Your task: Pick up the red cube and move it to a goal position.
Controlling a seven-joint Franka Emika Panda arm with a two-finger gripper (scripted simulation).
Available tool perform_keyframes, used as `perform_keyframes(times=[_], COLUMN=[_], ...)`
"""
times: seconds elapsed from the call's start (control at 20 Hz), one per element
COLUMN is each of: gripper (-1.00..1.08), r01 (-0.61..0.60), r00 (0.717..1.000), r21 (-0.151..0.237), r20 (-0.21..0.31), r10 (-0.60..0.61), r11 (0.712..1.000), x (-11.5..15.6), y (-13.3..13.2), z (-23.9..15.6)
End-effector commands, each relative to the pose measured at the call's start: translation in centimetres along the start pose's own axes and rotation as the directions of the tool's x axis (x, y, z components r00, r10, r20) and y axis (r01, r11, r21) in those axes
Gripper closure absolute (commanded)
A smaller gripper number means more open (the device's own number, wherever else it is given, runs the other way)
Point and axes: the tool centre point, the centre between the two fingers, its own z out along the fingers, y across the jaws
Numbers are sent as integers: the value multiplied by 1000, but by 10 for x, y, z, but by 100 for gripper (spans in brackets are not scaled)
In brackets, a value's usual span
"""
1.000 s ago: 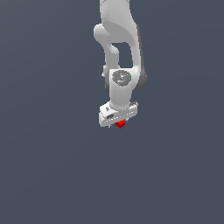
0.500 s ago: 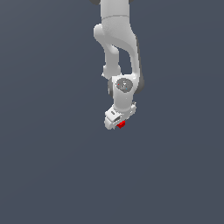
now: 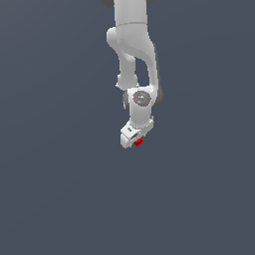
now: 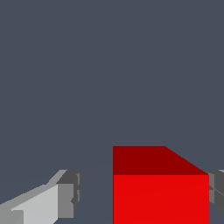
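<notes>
Between the tool's (image 4: 144,194) spread fingers (image 4: 65,192), the red cube (image 4: 160,197) touches only one, ungripped.

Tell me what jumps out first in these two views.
The red cube sits at the lower right of the wrist view, one finger against one side, a gap to the other finger. In the exterior view it is a red speck at the tool, under the white arm, on plain grey.

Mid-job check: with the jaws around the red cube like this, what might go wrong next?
1. In the wrist view the red cube touches one finger while a gap remains to the other finger; closing may shove it sideways.
2. In the exterior view the gripper looks tilted, so the grip may be skewed.
</notes>
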Motion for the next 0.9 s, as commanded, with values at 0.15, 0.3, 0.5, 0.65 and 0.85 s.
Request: perform_keyframes(times=[0.15, 0.3, 0.5, 0.65, 0.85], gripper=[108, 108, 108, 108, 108], r01=[-1, -1, -1, -1, -1], r00=[1000, 1000, 1000, 1000, 1000], r21=[-1, -1, -1, -1, -1], r20=[0, 0, 0, 0, 0], r10=[1, 1, 1, 1, 1], r11=[1000, 1000, 1000, 1000, 1000], x=[0, 0, 0, 0, 0], y=[1, 1, 0, 2, 9], z=[0, 0, -1, -3, -13])
